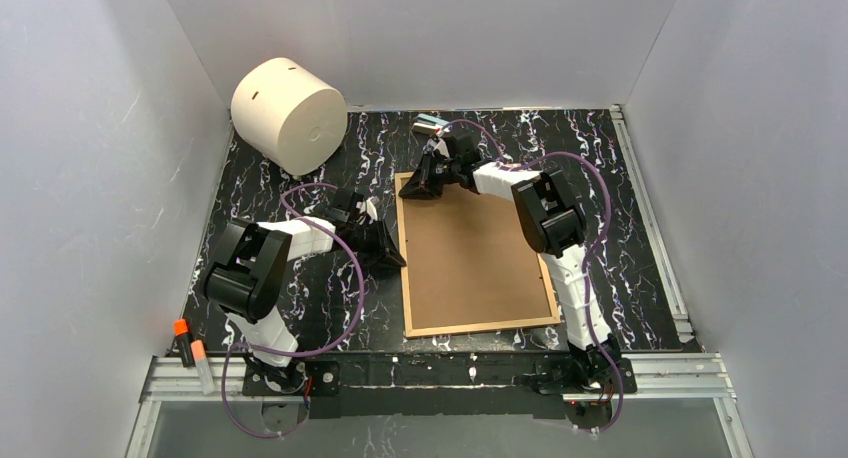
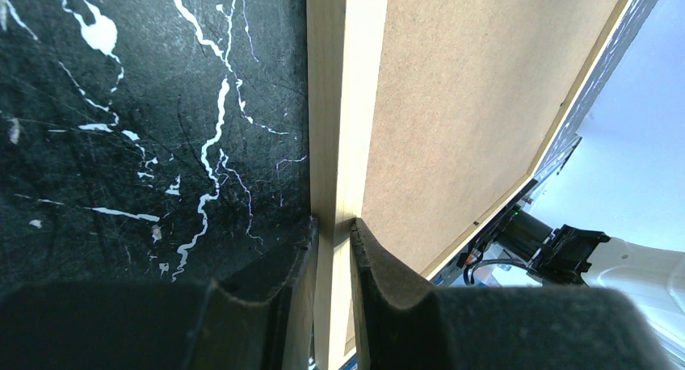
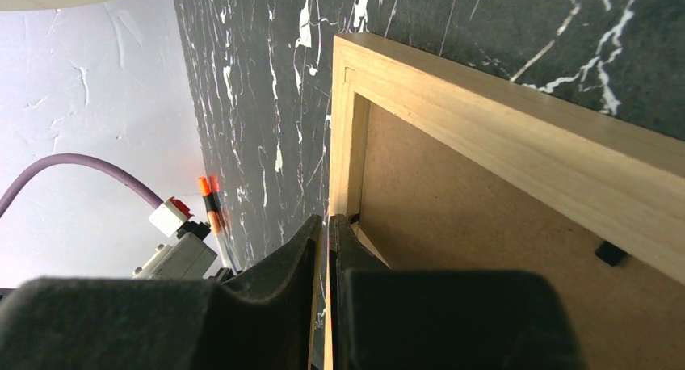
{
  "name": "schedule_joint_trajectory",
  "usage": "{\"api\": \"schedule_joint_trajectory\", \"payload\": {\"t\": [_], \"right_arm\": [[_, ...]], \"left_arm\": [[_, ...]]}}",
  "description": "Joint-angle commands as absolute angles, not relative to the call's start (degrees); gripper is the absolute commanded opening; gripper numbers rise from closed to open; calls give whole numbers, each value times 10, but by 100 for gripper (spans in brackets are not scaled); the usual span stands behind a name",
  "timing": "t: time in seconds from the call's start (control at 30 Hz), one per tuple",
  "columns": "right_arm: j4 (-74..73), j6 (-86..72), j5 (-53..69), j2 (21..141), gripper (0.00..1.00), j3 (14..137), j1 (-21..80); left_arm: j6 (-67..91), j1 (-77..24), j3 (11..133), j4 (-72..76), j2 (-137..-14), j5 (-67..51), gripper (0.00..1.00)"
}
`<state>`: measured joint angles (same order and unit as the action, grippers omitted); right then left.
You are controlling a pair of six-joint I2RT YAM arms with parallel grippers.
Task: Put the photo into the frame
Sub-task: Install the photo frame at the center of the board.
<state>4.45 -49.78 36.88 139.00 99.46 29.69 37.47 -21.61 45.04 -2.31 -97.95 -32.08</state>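
Observation:
The frame (image 1: 475,253) lies face down on the black marble table, its plain brown back up inside thin light-wood edges. My left gripper (image 1: 395,253) is shut on the frame's left rail; in the left wrist view the two pads clamp the wood strip (image 2: 333,224) beside the brown back (image 2: 452,87). My right gripper (image 1: 420,188) is at the frame's far left corner. In the right wrist view (image 3: 329,224) its jaws are almost together with only a thin slit, over the left rail of the frame (image 3: 485,136). The photo is not in view.
A large cream cylinder (image 1: 288,113) lies at the back left. A small boxy object (image 1: 432,125) sits at the back behind the right gripper. Orange-capped markers (image 1: 190,348) stand at the front left rail. Grey walls enclose the table. A black tab (image 3: 611,253) sits on the frame's back.

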Motion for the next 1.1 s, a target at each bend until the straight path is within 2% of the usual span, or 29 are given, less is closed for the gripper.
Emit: {"api": "schedule_joint_trajectory", "payload": {"t": [0.0,0.4,0.53,0.67,0.77,1.07], "right_arm": [[-34,-469,298,1409,18,965,285],[-79,-445,272,1416,22,980,285],[13,-469,332,1399,22,955,285],[117,-511,393,1393,9,932,284],[187,-547,425,1395,6,918,284],[312,-622,460,1405,7,899,283]], "left_arm": [[318,-219,406,-113,-1031,-135,17],[318,-219,406,-112,-1033,-135,17],[318,-219,407,-113,-1035,-135,17],[318,-219,407,-113,-1037,-135,17],[318,-219,407,-113,-1037,-134,17],[317,-219,408,-113,-1037,-132,17]]}}
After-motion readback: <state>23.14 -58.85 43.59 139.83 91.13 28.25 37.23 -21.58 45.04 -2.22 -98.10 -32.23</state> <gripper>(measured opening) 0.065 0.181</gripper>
